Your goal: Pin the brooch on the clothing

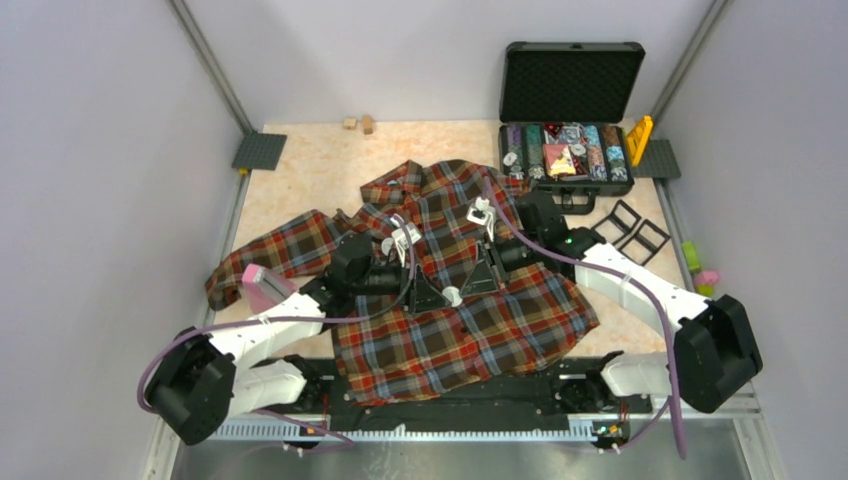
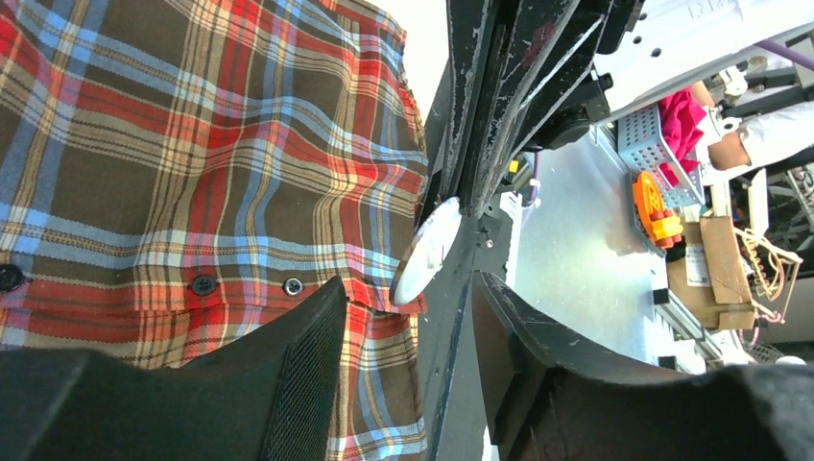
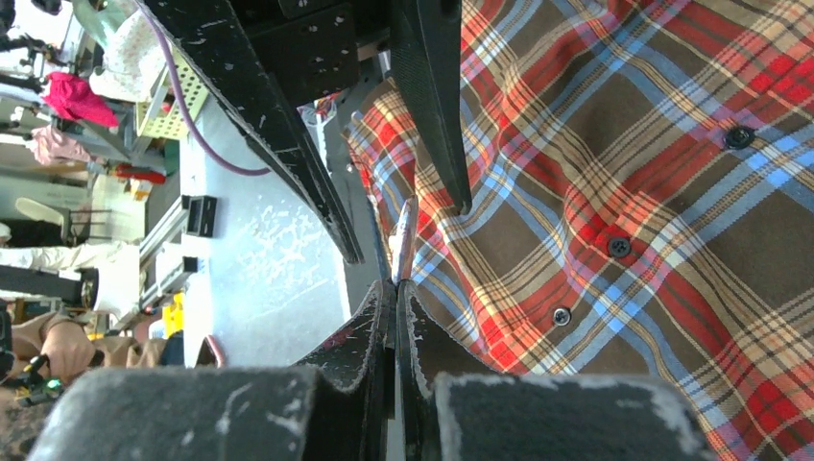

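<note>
While the left hand (image 2: 411, 288) is gaping, the right hand (image 3: 396, 284) is clenching the flat round brooch (image 2: 427, 252) over rumpled plaid clothing (image 1: 470, 330) on the speckled counter (image 1: 300, 170).

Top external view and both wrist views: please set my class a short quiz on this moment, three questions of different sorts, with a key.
1. True or false: the black case at the far right of the table has its lid shut.
2. Choose one. The right gripper is shut on: A, a shirt button; B, a pale disc; C, nothing at all.
3. Fill the gap: the right gripper works just above a plaid ____ spread over the table.

Key: 1 false, the lid stands open. 2 B. 3 shirt.
</note>
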